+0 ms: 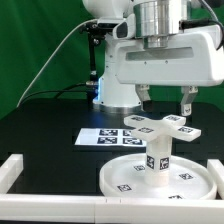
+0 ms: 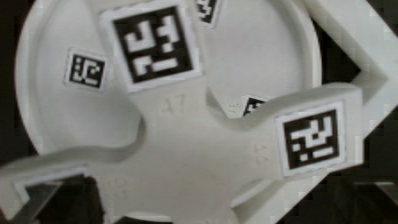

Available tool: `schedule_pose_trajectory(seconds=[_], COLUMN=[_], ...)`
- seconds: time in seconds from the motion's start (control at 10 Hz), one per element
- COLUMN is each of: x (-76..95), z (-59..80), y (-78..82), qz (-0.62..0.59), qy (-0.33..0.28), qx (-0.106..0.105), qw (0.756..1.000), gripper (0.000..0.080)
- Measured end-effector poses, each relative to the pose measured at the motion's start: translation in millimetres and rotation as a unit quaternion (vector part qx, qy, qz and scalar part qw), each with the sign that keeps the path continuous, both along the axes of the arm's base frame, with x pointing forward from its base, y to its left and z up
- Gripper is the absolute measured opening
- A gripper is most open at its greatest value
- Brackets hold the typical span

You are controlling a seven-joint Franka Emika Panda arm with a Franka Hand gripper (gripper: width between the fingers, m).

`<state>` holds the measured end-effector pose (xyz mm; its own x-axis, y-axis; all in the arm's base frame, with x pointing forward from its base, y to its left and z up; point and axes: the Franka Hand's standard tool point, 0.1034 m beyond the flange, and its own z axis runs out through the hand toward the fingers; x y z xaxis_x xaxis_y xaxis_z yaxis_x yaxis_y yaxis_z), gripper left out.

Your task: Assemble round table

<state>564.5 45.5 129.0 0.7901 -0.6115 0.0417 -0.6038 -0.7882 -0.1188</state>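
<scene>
Border wall: a low white rectangular wall runs along the bench's front edge and turns up at the front corner on the exterior view's left.
Marker board: the thin flat white marker board printed with tags lies flat on the black bench top, mid-bench, behind the disc.
Round disc: the large rimmed white plastic disc with black-and-white square tags lies flat near the bench's front edge, just behind the wall.
Cylinder: the short thick white plastic cylinder, tagged on its side, stands upright at the disc's centre.
Cross foot: the white cross-shaped four-armed plastic foot sits level on top of the cylinder; whether it is fully seated cannot be told. In the wrist view the foot fills the frame, tags on its arms, with the disc's rim behind.
Gripper: the arm's two-finger gripper hangs directly over the foot, its jaws spread apart and holding nothing, one finger to each side, tips just above the foot's arms.
Robot base: the white arm base stands toward the bench's rear edge.
</scene>
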Motion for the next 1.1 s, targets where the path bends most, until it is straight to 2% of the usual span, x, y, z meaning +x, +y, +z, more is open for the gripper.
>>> schedule_pose_trajectory(seconds=[0.1, 0.5, 0.6, 0.7, 0.9, 1.1], x=[-2.0, -1.3, -0.1, 4.6, 3.8, 4.2], z=[-1.2, -1.2, -1.8, -1.6, -2.9, -8.6], y=[4.8, 1.5, -3.3, -4.5, -4.2, -2.7], qz=[0.078, 0.197, 0.298, 0.332, 0.331, 0.297], qy=[0.004, -0.005, 0.005, 0.002, 0.002, 0.012], qx=[-0.007, -0.02, -0.03, -0.036, -0.036, -0.033], qw=[0.997, 0.98, 0.954, 0.943, 0.943, 0.954], gripper=[0.0648, 0.0648, 0.0648, 0.0648, 0.0648, 0.0648])
